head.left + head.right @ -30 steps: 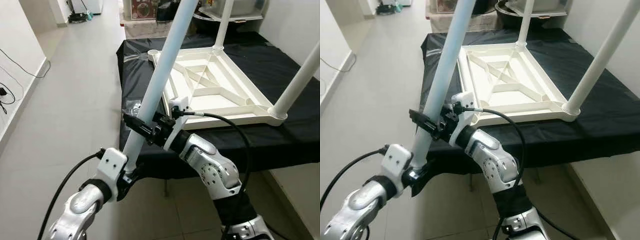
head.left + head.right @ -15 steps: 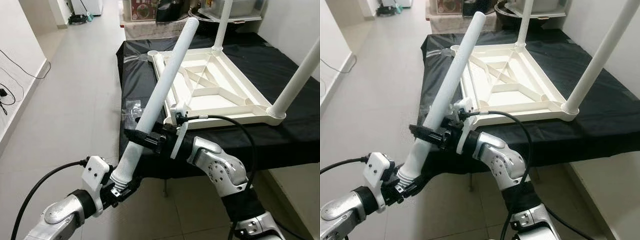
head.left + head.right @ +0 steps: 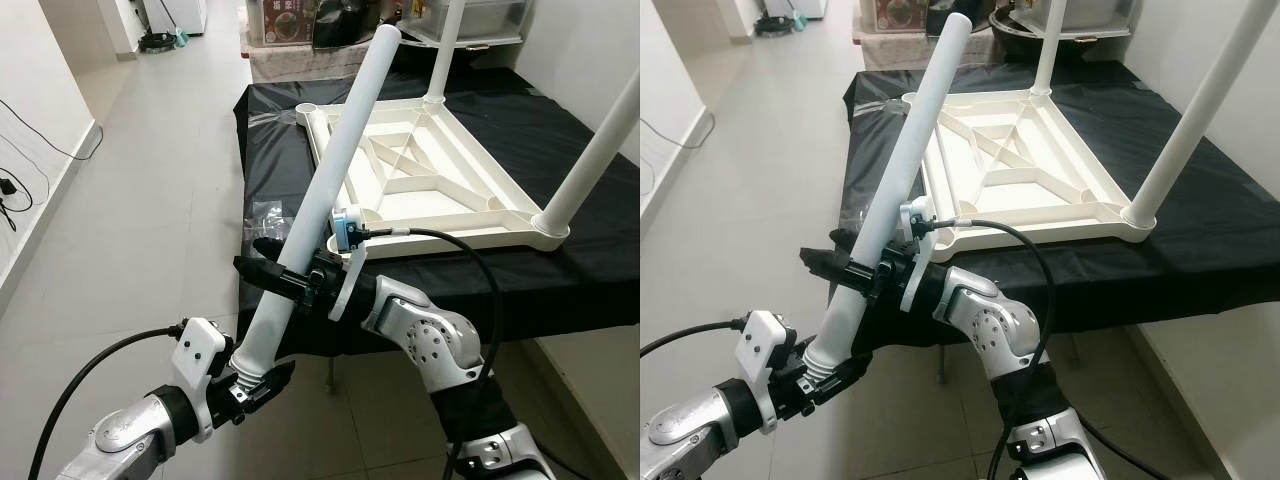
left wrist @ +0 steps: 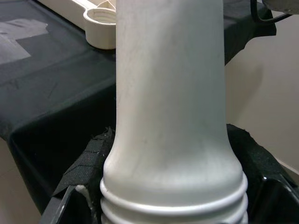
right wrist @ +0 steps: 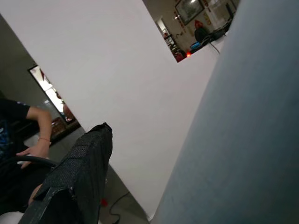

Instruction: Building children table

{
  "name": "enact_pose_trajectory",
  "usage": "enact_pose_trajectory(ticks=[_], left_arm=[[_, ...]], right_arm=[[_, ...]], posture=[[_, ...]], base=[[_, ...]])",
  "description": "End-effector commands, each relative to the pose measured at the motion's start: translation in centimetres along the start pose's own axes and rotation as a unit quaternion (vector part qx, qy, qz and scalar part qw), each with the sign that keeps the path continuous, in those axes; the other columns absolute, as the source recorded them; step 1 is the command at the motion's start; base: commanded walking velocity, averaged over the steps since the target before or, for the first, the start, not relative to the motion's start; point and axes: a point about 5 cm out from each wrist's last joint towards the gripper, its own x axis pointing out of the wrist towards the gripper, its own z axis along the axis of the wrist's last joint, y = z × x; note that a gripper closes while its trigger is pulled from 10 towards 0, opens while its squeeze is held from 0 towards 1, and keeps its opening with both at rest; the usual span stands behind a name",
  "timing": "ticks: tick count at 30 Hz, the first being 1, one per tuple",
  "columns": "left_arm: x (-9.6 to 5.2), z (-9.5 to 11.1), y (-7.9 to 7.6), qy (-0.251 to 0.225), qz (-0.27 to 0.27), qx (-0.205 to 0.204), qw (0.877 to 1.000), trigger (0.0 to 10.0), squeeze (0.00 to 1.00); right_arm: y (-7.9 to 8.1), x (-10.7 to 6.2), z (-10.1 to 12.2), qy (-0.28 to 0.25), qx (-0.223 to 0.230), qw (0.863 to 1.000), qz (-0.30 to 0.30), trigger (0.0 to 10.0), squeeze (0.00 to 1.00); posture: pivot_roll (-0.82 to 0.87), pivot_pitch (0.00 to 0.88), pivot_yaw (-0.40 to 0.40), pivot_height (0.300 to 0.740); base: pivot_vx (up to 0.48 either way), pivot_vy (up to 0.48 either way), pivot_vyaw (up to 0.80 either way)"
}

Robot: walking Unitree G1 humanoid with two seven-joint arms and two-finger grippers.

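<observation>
Claws on both arms surround the loose white table leg (image 3: 320, 205): the left claw (image 3: 250, 383) clamped at its threaded end, lower left of the frame, the right claw (image 3: 285, 278) open mid-shaft. Since a moment ago the leg has tipped steeper and its threaded end has crept toward the desk (image 3: 580, 130). Seemingly it heads for the upturned tabletop's (image 3: 420, 180) empty near socket (image 3: 343, 243).

Pale tiled floor (image 3: 170, 200) running down a corridor, white wall (image 3: 35, 120) on the left with black cables (image 3: 30, 135) trailing along it, bench draped in black cloth (image 3: 575, 150), cluttered shelves (image 3: 300, 20) beyond it, even indoor light
</observation>
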Motion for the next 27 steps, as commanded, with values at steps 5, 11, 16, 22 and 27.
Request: enact_pose_trajectory(ticks=[5,11,16,22,27], left_arm=[[-0.07,-0.18,-0.8,0.006,-0.024,-0.007,1.0,10.0,0.0],[-0.24,-0.22,-0.49,0.011,-0.023,-0.007,1.0,10.0,0.0],[-0.22,-0.22,-0.48,0.012,-0.024,-0.006,1.0,10.0,0.0],[0.07,-0.34,-0.84,0.011,-0.028,-0.007,1.0,10.0,0.0],[0.05,-0.47,-0.93,0.012,-0.03,-0.009,0.999,10.0,0.0]], right_arm=[[0.69,0.41,-0.66,0.02,0.017,0.999,0.034,10.0,0.0],[1.12,0.17,-1.17,0.039,0.024,0.998,0.053,10.0,0.0],[1.12,0.13,-1.26,0.042,0.024,0.997,0.054,10.0,0.0],[1.1,0.14,-1.33,0.042,0.026,0.997,0.057,0.0,0.0],[1.12,0.08,-1.31,0.041,0.025,0.997,0.057,0.0,0.0]], posture=[[0.08,0.111,0.005,0.74],[0.08,0.111,0.006,0.74],[0.08,0.108,0.008,0.74],[0.08,0.105,0.01,0.74],[0.08,0.099,0.014,0.74]], base=[[0.0,0.0,0.0],[0.0,0.0,0.0],[0.0,0.0,0.0],[0.0,0.0,0.0],[0.0,0.0,0.0]])
